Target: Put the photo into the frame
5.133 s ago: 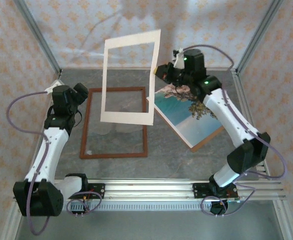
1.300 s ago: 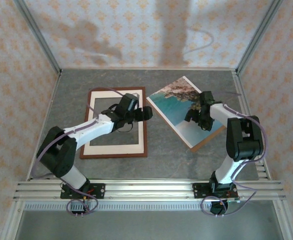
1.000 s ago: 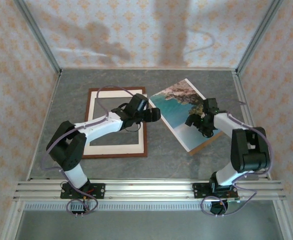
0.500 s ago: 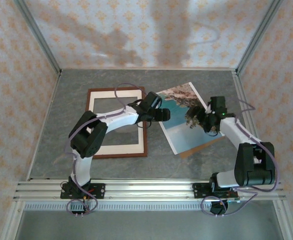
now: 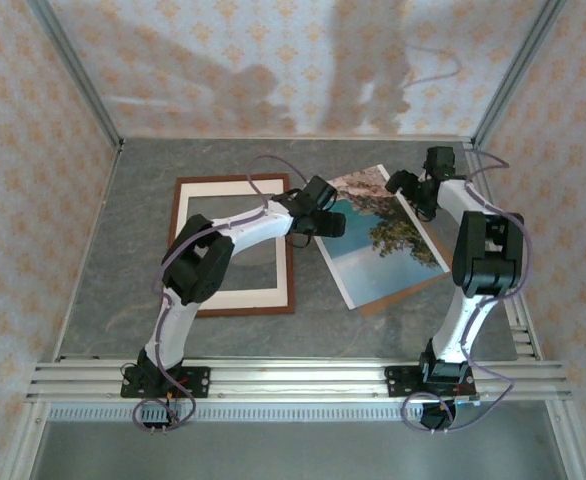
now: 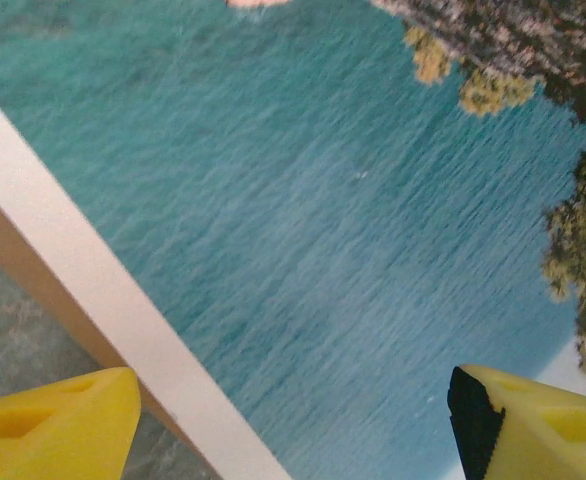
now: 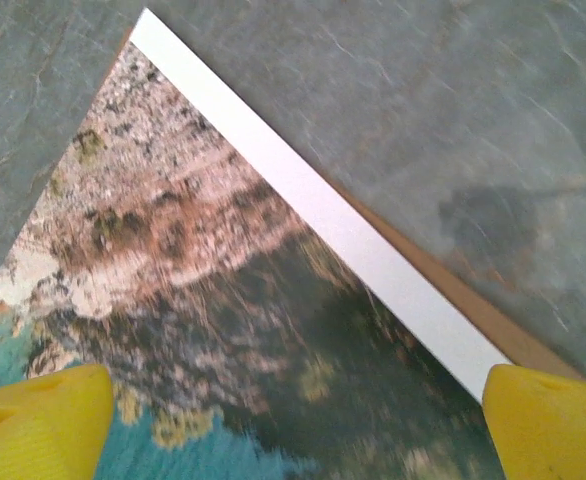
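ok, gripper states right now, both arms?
Left gripper: open, holding nothing, fingers spread above the photo.
Right gripper: open, holding nothing, above the photo's far corner.

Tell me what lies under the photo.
A brown board: its edge peeks out past the photo border, on the grey table. The rest of it is covered.

Beneath the left tool (image 5: 331, 222) and the right tool (image 5: 401, 184), the photo (image 5: 383, 245) lies on the surface (image 5: 123, 250); the frame (image 5: 176, 250) lies left of both.
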Robot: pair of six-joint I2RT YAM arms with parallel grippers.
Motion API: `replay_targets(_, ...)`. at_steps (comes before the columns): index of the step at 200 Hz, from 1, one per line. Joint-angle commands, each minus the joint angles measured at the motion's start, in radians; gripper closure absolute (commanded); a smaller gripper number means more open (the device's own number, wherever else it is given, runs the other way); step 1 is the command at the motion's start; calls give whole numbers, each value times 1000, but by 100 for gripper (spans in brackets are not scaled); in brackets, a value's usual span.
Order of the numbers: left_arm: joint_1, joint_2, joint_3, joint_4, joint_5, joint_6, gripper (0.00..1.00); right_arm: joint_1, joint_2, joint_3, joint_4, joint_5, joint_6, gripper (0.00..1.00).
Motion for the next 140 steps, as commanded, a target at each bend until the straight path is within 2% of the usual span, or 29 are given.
replay_targets(1,1,36,61,-69,-59,48,19,2,85,119,-24,-40,-50,8)
replay_targets(75,10,113,123,-88,-36,64,18,18,286,341,-110,-97,-74,15)
replay_targets(140,11,141,126,-78,-4,75,19,49,297,343,-271,44,-177,17)
